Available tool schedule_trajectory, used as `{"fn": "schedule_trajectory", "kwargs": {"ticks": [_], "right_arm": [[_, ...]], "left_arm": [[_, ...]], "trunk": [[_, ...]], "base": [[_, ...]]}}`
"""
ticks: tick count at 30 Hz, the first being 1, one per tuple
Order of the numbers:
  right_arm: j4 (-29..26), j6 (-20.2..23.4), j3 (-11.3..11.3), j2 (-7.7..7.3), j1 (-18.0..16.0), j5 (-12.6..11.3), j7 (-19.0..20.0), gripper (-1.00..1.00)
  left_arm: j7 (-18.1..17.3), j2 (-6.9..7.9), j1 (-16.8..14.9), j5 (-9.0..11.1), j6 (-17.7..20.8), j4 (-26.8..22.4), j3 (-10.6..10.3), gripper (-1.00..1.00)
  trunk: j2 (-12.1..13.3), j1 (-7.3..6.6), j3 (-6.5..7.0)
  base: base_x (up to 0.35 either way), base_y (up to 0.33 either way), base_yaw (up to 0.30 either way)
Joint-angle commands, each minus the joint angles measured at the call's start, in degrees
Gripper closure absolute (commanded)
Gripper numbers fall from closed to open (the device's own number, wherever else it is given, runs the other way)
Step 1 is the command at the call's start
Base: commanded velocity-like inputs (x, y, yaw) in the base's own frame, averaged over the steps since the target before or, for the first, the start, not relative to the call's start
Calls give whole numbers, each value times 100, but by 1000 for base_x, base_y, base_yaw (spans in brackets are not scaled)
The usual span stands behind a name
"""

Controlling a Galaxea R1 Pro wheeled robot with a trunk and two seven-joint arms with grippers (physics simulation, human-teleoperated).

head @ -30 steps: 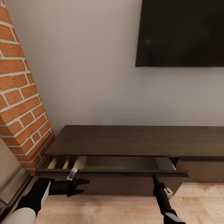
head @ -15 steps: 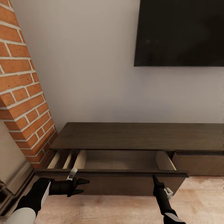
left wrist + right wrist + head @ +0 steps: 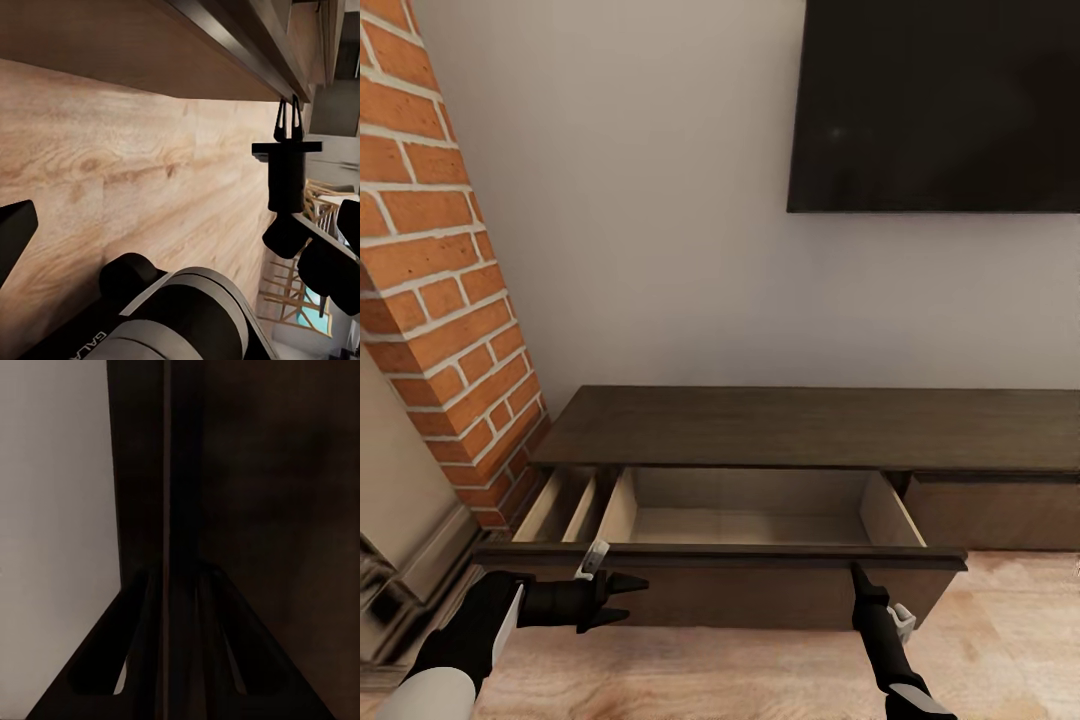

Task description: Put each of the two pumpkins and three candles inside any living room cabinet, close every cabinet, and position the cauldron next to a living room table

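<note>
The dark-brown cabinet (image 3: 810,428) stands against the wall below a black screen (image 3: 935,105), its left drawer (image 3: 750,520) pulled out. The right gripper (image 3: 857,575) pinches the drawer's front edge; the left gripper (image 3: 628,598) hangs spread apart before the drawer front

My head camera looks forward and down at the cabinet (image 3: 810,430) against the wall, from close range. My left wrist camera faces along the floor (image 3: 112,172) beside the drawer front (image 3: 150,45), sighting my right tool (image 3: 289,120). My right wrist camera sits hard against the drawer's dark front edge. All three views share that drawer front.
</note>
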Motion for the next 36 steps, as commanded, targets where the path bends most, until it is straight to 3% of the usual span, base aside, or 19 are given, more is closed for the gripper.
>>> {"fn": "schedule_trajectory", "kwargs": {"ticks": [1,36], "right_arm": [[-12,22,-18,0,-2,-23,75,100],[-12,20,-18,0,-2,-23,75,100]], "left_arm": [[1,2,1,-1,0,0,0,-100],[2,3,1,1,0,0,0,-100]], "trunk": [[-1,-1,1],[-1,-1,1]], "base": [[-76,0,0],[-90,0,0]]}}
